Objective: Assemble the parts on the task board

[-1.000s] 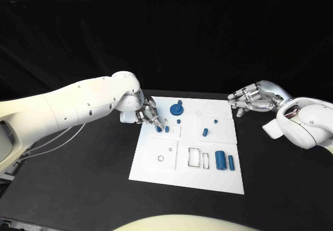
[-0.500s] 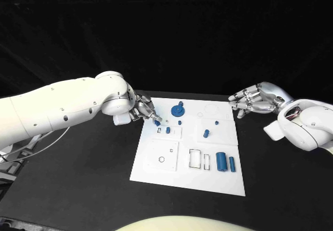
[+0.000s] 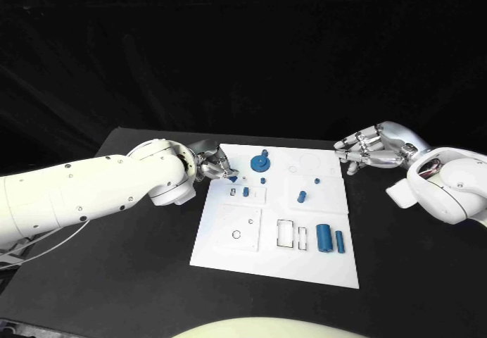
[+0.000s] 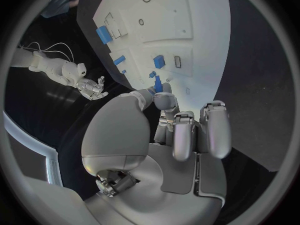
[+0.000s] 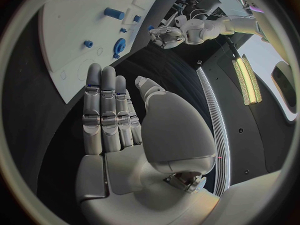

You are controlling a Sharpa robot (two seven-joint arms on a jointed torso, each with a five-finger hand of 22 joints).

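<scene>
The white task board lies mid-table. My left hand hovers at the board's far left edge and pinches a small blue part between thumb and a finger. On the board sit a blue round gear-like part, a few small blue pegs, and two blue cylinders near the right edge. My right hand floats off the board's far right corner with its fingers close together, holding nothing.
Outlined rectangular slots and a small round hole mark the board's near half. Black table surrounds the board. My left arm stretches across the table's left side.
My left hand moved slightly toward the board's far left edge, taking a small blue part with it. The right hand stayed put.
</scene>
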